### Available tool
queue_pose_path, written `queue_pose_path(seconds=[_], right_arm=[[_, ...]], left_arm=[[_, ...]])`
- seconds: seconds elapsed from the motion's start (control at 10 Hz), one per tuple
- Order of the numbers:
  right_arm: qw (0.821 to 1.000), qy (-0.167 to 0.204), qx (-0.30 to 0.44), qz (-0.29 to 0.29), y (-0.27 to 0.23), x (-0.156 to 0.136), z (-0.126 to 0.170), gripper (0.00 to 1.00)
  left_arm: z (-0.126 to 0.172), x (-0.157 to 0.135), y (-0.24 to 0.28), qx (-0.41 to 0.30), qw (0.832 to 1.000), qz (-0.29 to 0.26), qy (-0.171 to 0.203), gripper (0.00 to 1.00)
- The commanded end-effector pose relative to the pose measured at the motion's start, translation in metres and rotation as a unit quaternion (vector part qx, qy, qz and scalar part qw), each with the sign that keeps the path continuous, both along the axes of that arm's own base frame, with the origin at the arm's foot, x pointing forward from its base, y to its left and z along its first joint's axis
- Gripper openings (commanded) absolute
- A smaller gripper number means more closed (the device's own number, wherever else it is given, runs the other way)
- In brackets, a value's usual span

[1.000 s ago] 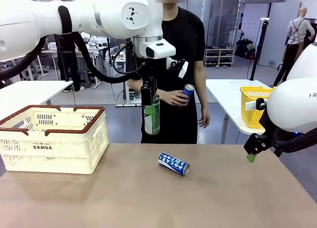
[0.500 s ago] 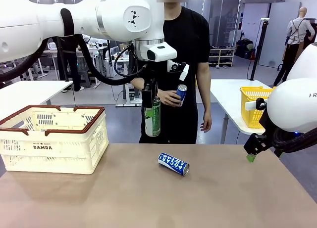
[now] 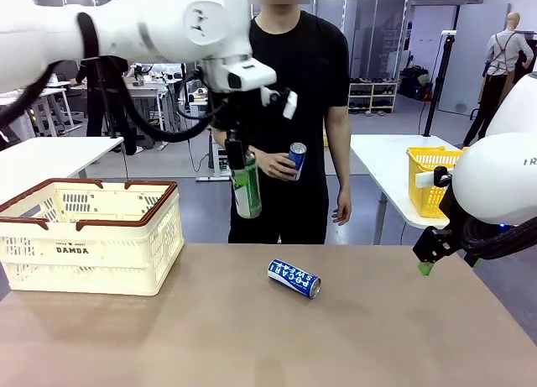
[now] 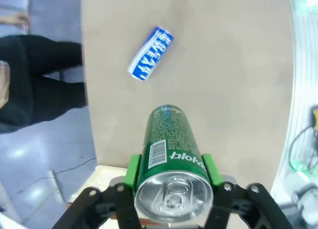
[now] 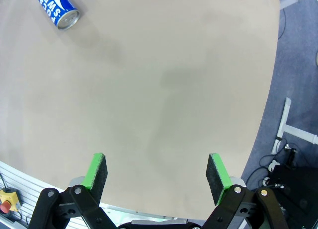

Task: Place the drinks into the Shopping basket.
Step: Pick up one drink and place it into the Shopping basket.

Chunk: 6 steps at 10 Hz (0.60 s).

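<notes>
green can [image 4: 168, 137] in left gripper [image 4: 171, 170] (top end clamped), above table [image 4: 233, 75]

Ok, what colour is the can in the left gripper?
Green can, white print, silver top; clearest in the left wrist view.

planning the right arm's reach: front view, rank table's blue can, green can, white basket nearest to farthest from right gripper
1. blue can, lying mid-table
2. green can, held high by left gripper
3. white basket, table's far left

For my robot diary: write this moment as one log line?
left gripper: holds green can | right gripper: open | blue can: lying on table | person's hand: holds second can
</notes>
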State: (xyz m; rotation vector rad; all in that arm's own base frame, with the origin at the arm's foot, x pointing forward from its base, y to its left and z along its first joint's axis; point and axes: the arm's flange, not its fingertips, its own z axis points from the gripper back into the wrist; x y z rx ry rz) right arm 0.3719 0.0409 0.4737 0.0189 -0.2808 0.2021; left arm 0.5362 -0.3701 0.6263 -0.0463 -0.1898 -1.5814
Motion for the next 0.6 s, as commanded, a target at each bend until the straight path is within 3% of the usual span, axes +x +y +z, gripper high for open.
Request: queue_pose_path(seconds=[0.0,0.2,0.5], right_arm=[[1.0,0.001,-0.003,0.009,-0.002,0.001,0.001,1.0],[1.0,0.001,-0.003,0.009,-0.002,0.001,0.001,1.0],[1.0,0.001,-0.003,0.009,-0.002,0.001,0.001,1.0]], left_arm=[[-0.006,-0.017,0.055,-0.066,0.995,0.068,-0.022,0.58],[-0.001,-0.019,0.111,-0.073,0.987,0.139,-0.035,0.58],[0.002,-0.007,0.195,-0.016,0.968,0.252,-0.011,0.58]])
